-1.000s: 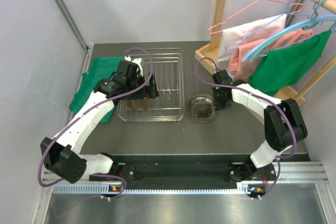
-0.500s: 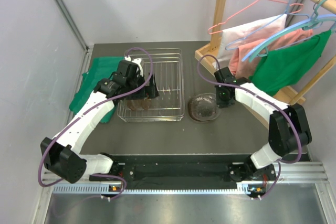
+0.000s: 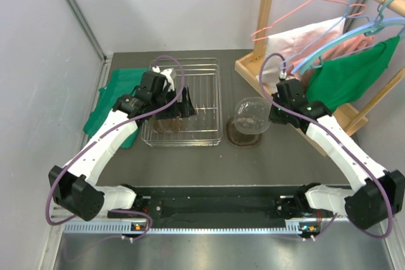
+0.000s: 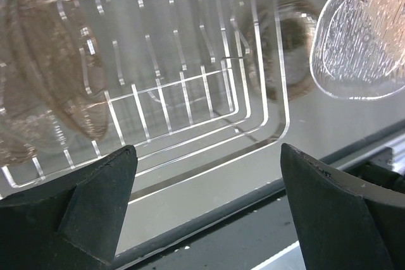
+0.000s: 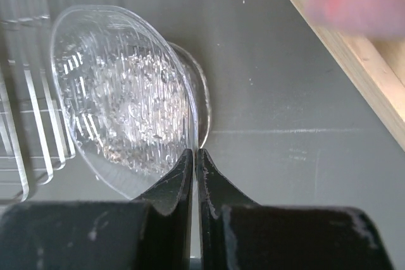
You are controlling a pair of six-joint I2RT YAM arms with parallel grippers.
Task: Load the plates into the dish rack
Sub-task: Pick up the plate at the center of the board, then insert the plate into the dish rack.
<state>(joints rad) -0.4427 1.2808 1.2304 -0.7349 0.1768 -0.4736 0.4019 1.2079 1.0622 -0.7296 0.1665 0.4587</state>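
plate count: one clear plate up in the air, one darker plate lying flat on the surface just right of the dish rack, and brown plates leaning in the rack's near-left corner. looks like two, but they overlap so it's hard to say. the right fingers are pinched tight on the clear plate's rim, holding it beside the rack's right rim with a gap between. the left fingers hang over the rack's left half, spread wide, nothing in them. the rack's right half shows bare wires.
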